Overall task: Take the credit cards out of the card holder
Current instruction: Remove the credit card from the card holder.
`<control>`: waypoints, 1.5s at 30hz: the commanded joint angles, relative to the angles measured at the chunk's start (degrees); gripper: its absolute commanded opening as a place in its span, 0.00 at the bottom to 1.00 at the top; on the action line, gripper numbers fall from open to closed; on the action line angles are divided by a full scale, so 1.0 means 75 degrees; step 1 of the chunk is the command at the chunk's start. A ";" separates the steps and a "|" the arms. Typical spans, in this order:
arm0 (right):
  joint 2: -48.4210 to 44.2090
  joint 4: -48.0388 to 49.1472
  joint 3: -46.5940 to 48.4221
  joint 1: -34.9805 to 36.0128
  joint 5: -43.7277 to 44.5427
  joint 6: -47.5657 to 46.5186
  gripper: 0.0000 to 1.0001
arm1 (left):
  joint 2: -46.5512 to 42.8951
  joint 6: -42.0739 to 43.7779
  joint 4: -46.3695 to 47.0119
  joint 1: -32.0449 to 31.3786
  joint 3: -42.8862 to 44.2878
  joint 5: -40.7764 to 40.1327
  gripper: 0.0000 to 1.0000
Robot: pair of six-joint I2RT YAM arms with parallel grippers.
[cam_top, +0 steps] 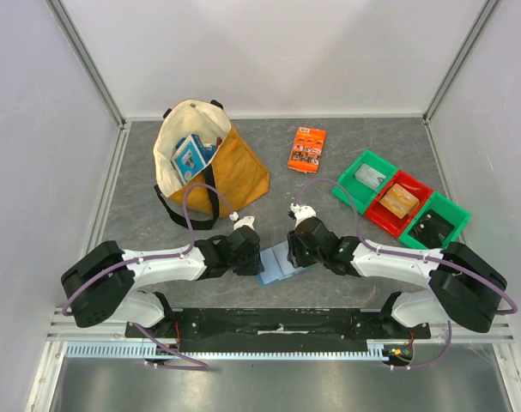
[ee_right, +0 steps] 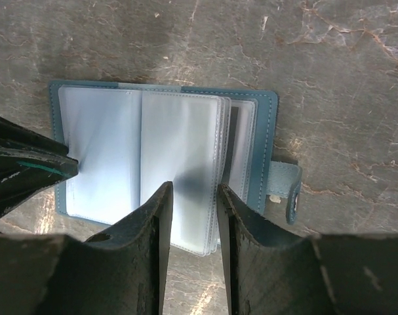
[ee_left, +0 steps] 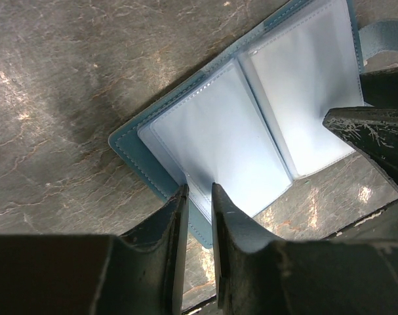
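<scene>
grey counter [cam_top: 363,137]; the light-blue card holder [cam_top: 275,266] lies open at its near edge, between the arms; left pincer [ee_left: 197,191] is at the holder's left rim; right pincer [ee_right: 195,190] stands narrowly spread astride the clear pocket leaves [ee_right: 179,144]; likely risk: it catches several leaves instead of the credit cards, none plainly visible, and drags the holder
</scene>
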 commanded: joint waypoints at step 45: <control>0.0285 -0.0101 0.0400 0.0209 0.0490 -0.0280 0.65 | 0.0060 0.0139 0.0139 -0.0032 -0.0072 0.0182 0.26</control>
